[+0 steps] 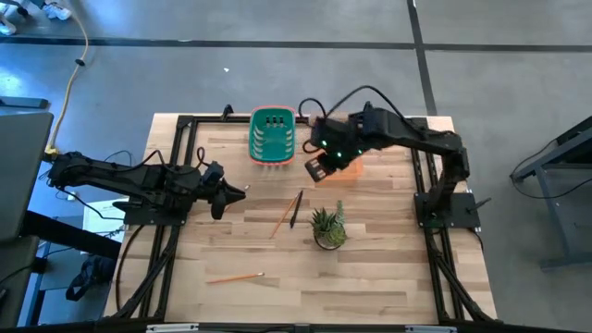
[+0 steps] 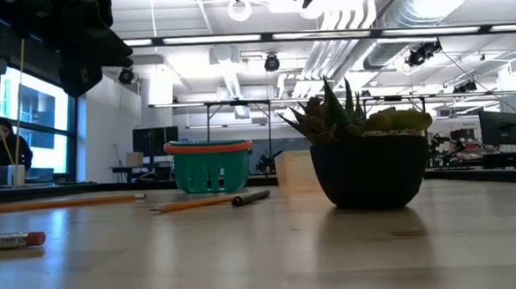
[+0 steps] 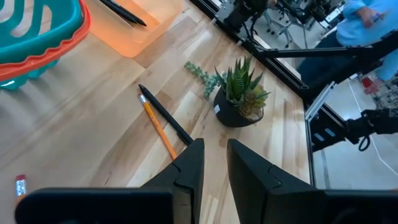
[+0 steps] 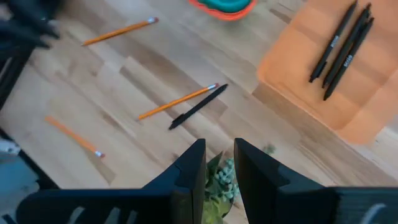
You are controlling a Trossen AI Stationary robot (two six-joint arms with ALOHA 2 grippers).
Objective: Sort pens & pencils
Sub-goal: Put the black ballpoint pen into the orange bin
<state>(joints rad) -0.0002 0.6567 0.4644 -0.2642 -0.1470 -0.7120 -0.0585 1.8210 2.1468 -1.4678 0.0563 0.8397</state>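
Three black pens (image 4: 341,43) lie side by side in the orange tray (image 4: 311,87). A fourth pen (image 1: 295,211) (image 4: 199,106) lies on the table beside a pencil (image 1: 282,215) (image 4: 177,101), both left of the plant. A second pencil (image 1: 236,276) (image 4: 74,135) lies toward the near edge. A third pencil (image 4: 121,31) lies close to the left arm. My right gripper (image 1: 319,171) (image 4: 219,155) hovers at the tray's near left corner, fingers close together and holding nothing. My left gripper (image 1: 236,191) (image 3: 214,155) waits, slightly open, left of the middle pen and pencil.
A teal basket with an orange rim (image 1: 273,137) stands at the far edge, left of the tray. A small potted succulent (image 1: 328,227) stands right of the middle pen. The black frame rails (image 1: 176,176) run along the table's sides. Bare wood lies toward the near edge.
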